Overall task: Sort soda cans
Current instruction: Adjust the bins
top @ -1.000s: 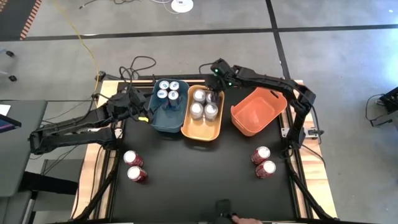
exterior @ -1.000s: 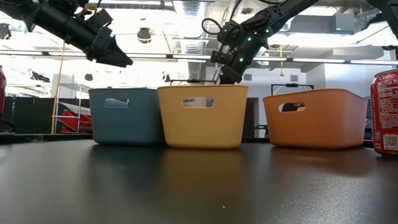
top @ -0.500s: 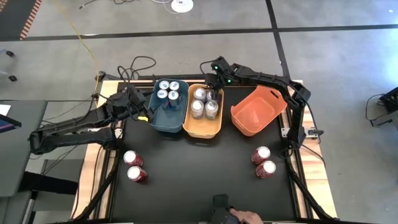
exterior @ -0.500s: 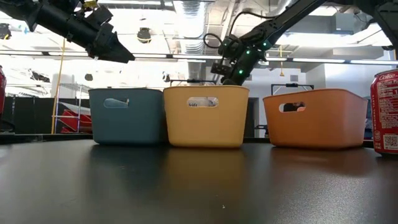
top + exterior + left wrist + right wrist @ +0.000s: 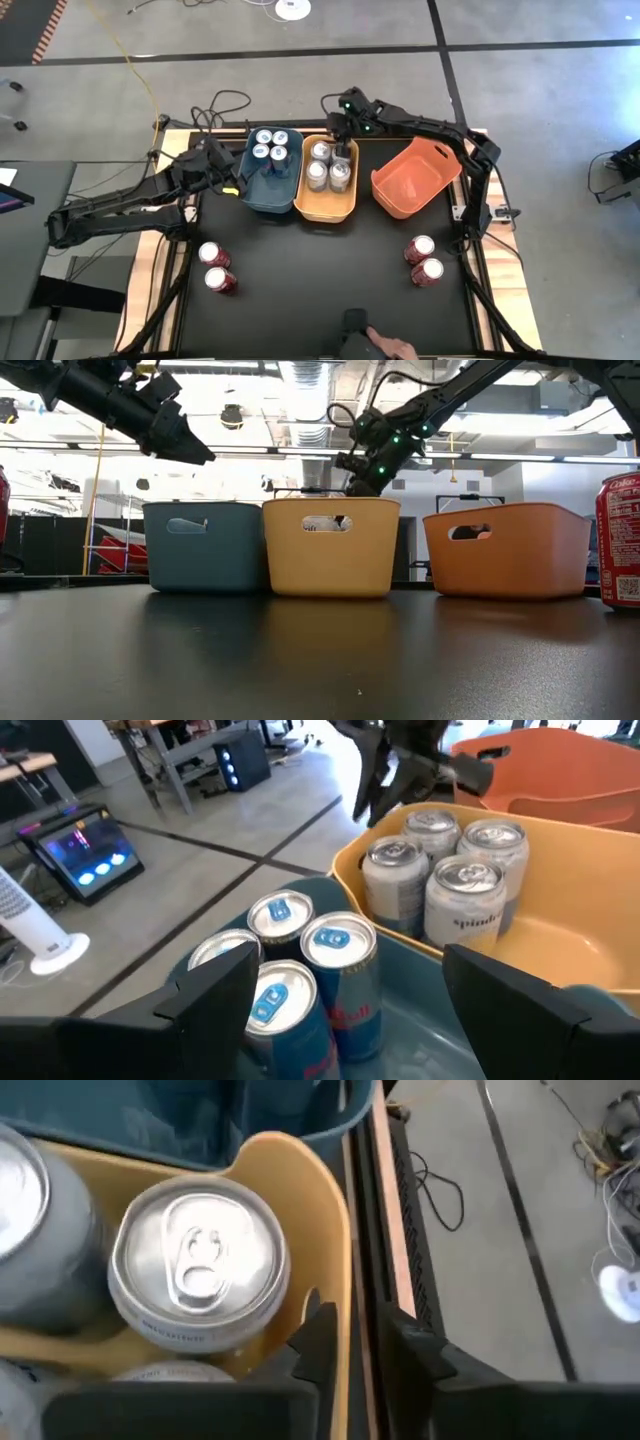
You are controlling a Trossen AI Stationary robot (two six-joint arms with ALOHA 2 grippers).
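Over the far rim of the yellow bin (image 5: 298,203), at 12 o'clock on the table, the right gripper (image 5: 341,138) hangs with its fingers slightly parted and the rim between them. The four silver cans (image 5: 318,175) stand free beneath it. The blue cans (image 5: 271,145) fill the teal bin (image 5: 246,194), beside which the left gripper (image 5: 232,184) waits, spread and empty.

We judge the red cans are next, bound for the empty orange bin (image 5: 377,190). One upright pair (image 5: 420,248) lies toward 5 o'clock from the right gripper, its nearer arm. The other pair (image 5: 213,253) stands at 6 o'clock from the left. Their long axes are vertical, so a side grasp suits.
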